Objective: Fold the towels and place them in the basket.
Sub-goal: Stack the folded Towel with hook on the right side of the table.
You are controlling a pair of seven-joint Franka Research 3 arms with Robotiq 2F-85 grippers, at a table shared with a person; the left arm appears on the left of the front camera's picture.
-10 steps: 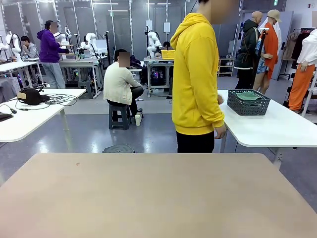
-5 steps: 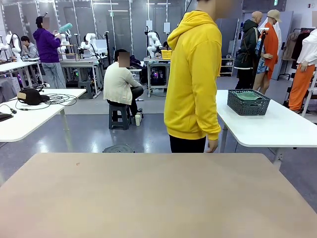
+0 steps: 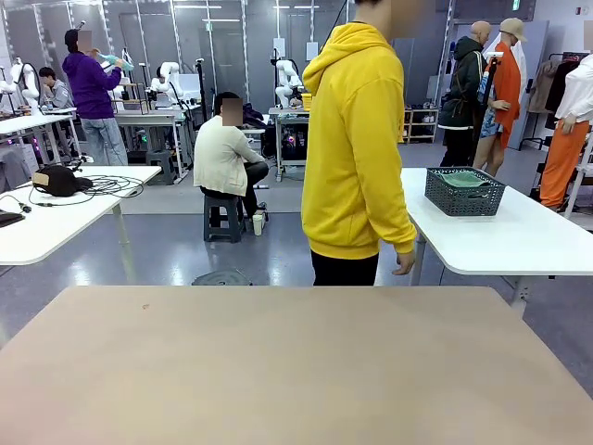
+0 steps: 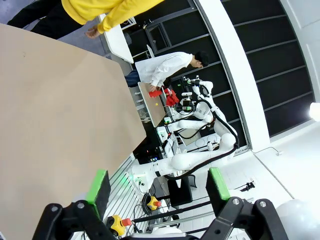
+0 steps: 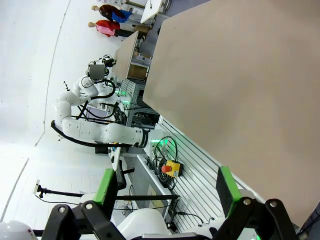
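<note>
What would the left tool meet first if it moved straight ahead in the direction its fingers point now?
Probably nothing close. The left tool is open and holds nothing, and it points past the edge of the beige table toward another white robot arm farther off. Depth is unclear.

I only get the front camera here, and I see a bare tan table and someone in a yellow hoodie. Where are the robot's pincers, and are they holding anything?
Observer: The left pincer hangs open over the near edge of the table, nothing between its green pads.
Operator: And the other one?
Observer: The right pincer is open too, empty, off the side of the table.
Operator: Is anyone else around that I can't see?
Observer: Yes. The left wrist view shows a person in a white top bent over another bench.
</note>
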